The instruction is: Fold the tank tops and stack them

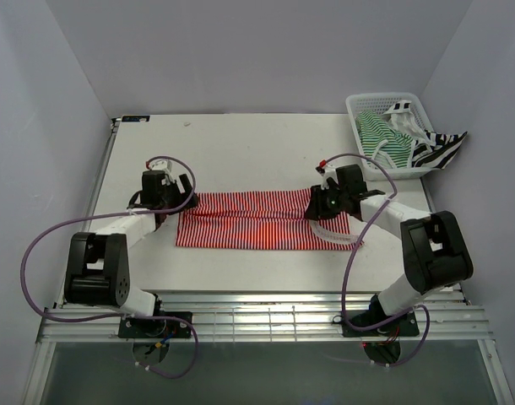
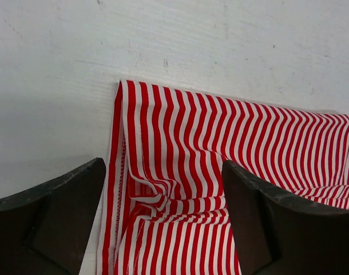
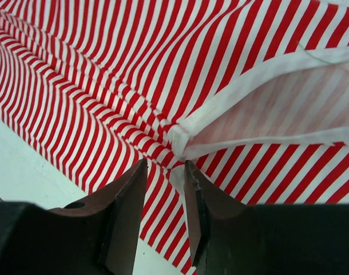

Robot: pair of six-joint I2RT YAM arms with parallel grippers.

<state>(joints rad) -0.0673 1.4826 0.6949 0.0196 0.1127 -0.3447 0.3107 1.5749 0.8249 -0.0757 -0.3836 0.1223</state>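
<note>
The red-and-white tank top (image 1: 257,221) lies folded into a long flat band across the middle of the table. My left gripper (image 1: 178,205) is over its left end, open wide; in the left wrist view the fingers (image 2: 163,172) straddle a small pinched wrinkle in the cloth (image 2: 180,132). Over the right end my right gripper (image 1: 318,207) is open by a narrow gap (image 3: 165,166), with the striped cloth (image 3: 106,69) lying loose under it beside the white-bound strap (image 3: 249,86). The green-and-white top (image 1: 377,135) and the black-and-white top (image 1: 439,148) are in the basket.
The white lattice basket (image 1: 359,105) stands at the back right corner, with the black-and-white top spilling over its right rim. Grey walls close in the table (image 1: 241,143) on three sides. A metal rail (image 1: 257,316) runs along the near edge.
</note>
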